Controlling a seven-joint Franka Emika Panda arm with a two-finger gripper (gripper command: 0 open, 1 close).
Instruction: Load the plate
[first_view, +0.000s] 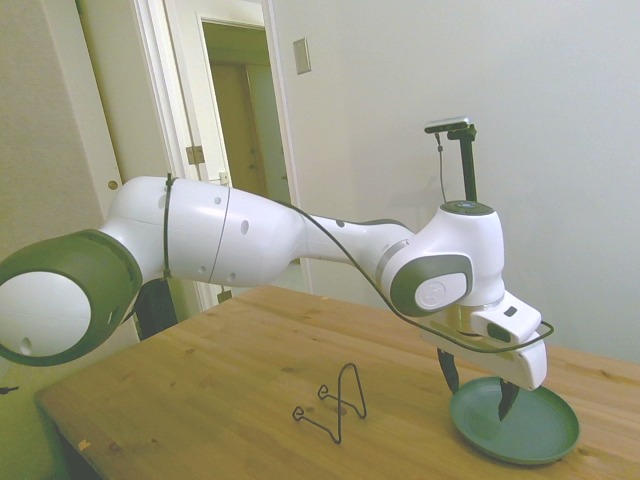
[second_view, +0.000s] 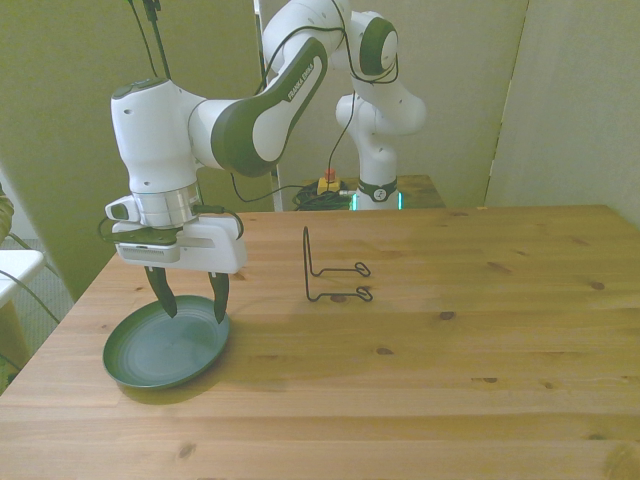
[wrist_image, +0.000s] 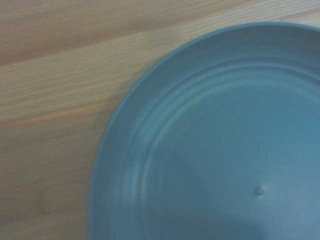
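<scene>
End effector (second_view: 192, 303) low, fingers spread, pointing down

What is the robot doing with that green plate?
The white robot arm has its gripper open and low over the far edge of the plate, with both fingers above the plate. The plate lies flat on the wooden table and is not held yet. A small black wire rack stands empty nearby, to the front view's right of the plate. It looks as if the robot is about to pinch the rim, probably to stand the plate in that rack.
</scene>
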